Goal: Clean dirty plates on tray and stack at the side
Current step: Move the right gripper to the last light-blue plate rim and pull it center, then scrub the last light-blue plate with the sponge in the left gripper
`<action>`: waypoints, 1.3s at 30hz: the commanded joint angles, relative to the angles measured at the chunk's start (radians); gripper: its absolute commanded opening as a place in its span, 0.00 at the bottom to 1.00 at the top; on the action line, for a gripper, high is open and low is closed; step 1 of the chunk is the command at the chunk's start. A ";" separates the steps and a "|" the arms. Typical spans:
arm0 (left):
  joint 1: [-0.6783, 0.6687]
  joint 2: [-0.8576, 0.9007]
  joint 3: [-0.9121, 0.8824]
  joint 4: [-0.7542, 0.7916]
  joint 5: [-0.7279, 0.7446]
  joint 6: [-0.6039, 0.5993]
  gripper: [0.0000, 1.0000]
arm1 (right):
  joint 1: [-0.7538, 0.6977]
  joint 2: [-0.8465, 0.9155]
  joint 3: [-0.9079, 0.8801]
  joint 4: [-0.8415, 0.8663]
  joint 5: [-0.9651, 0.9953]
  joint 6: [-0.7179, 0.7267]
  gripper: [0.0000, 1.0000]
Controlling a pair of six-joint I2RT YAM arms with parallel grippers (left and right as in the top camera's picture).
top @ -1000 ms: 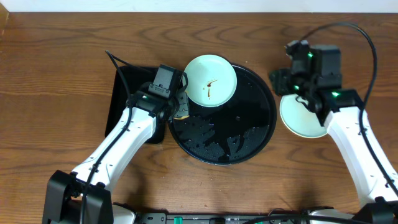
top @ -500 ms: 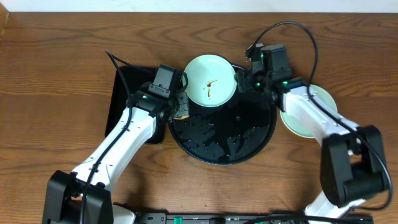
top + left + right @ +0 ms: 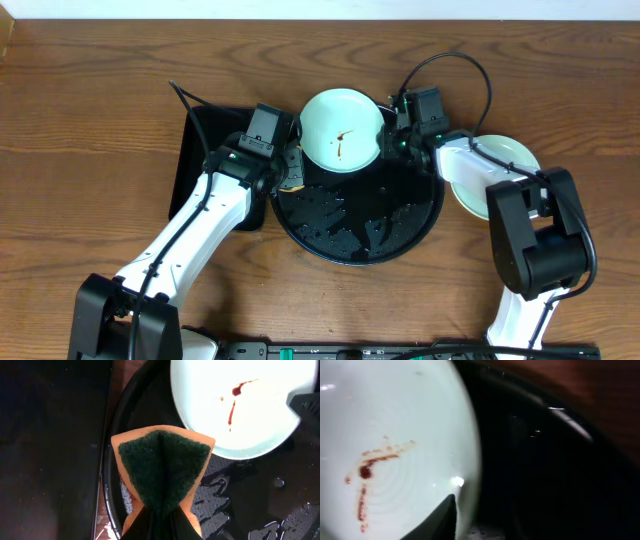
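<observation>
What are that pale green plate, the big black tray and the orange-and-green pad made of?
The plate looks like glazed ceramic or hard plastic: smooth, evenly shiny; I cannot tell which. The tray seems glossy black plastic or lacquer; water beads on it. The pad is a sponge: soft orange foam with a rough dark green scouring face, bent into a fold.

Bright, even light overhead; the plate [image 3: 215, 415] glares white in the left-wrist view, and the right-wrist view is blurred.
</observation>
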 commanded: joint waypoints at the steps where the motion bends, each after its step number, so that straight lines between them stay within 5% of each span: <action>1: 0.002 -0.007 0.000 0.000 -0.012 0.016 0.08 | 0.026 0.004 0.006 0.000 -0.005 0.016 0.18; 4: 0.002 -0.007 0.000 -0.003 -0.012 0.017 0.08 | 0.027 0.004 0.006 -0.033 -0.005 0.017 0.01; 21: -0.031 0.009 0.000 0.059 0.079 0.065 0.07 | 0.037 0.004 0.006 -0.473 0.003 0.016 0.01; 39: -0.211 0.251 0.000 0.280 0.236 0.087 0.08 | 0.074 0.004 0.006 -0.510 0.003 0.016 0.01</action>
